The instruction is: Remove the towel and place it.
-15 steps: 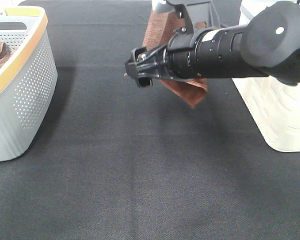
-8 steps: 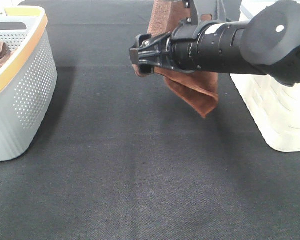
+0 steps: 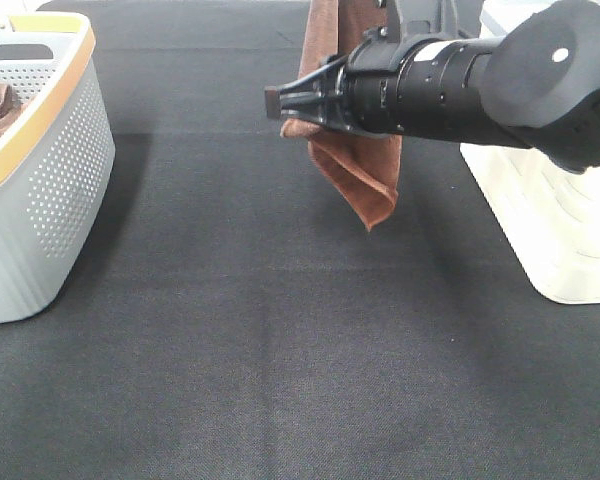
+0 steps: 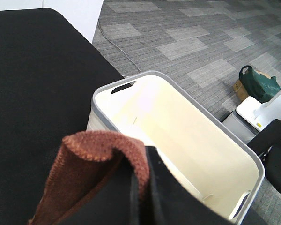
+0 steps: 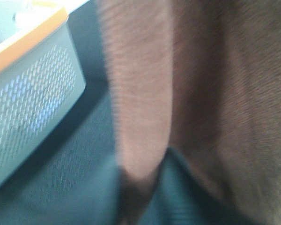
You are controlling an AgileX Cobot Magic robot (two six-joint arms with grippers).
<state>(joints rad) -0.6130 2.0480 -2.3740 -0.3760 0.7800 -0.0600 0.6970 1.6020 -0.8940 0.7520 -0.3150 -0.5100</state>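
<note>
The towel [image 3: 355, 168] hangs long-axis vertical above the black table [image 3: 230, 330], beside the white basket [image 3: 560, 240], its upper edge clamped in the left gripper [image 4: 143, 192]; the right gripper [image 3: 276, 100], jaws nearly closed, lies crosswise just in front of it.

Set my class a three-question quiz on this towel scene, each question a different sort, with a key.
1. True or false: the towel lies flat on the table.
2. Which basket has an orange rim? A) the grey basket B) the cream basket
3. Which gripper holds the towel?
Key: 1. False; it hangs in the air. 2. A. 3. The left gripper; its wrist view shows the towel pinched.
</note>
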